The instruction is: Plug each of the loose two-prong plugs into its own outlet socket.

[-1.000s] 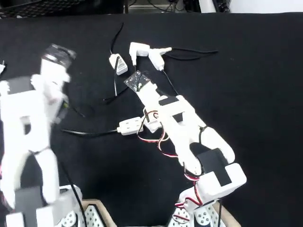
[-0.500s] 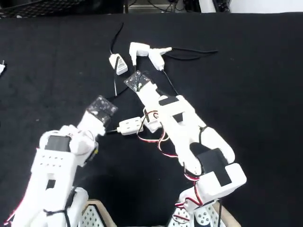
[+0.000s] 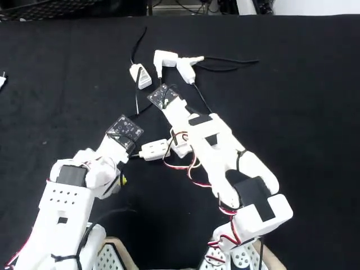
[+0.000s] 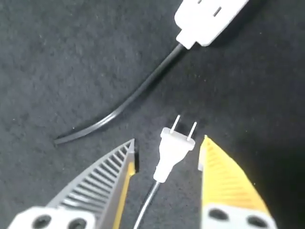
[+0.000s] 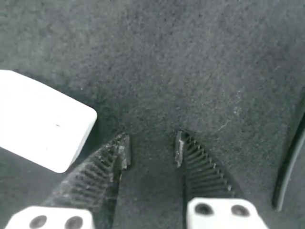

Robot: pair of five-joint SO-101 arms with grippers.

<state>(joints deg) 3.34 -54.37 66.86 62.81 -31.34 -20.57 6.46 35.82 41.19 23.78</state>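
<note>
Fingers (image 4: 116,169) of the left gripper (image 4: 168,142) stand released, spread on either side of one white two-prong plug (image 4: 175,145). The plug lies flat on the black tabletop (image 4: 57,57) with a gap on each side. Its two prongs point at one white outlet socket (image 4: 209,16) just ahead; plug and socket are apart, not joined. One black cord (image 4: 128,102) runs out of the socket's near end and curves away across the cloth.

Seen from above, two white arms share the tabletop: the left arm (image 3: 67,191) comes in from 7 o'clock and the right arm (image 3: 225,157) from 5 o'clock. The socket sits near the middle of the tabletop, between the two arms, with the left gripper at its 8 o'clock. The right gripper (image 5: 151,143) hangs at the socket's 3 o'clock. Its two fingers are likewise parted, with bare cloth between them and one white block (image 5: 43,121) just beside one finger. Three white cord fittings (image 3: 165,58) lie grouped toward the tabletop's 12 o'clock, near the right gripper, black cords trailing from them. One small white piece (image 3: 1,80) sits alone at the edge at 10 o'clock, well apart from the rest.
</note>
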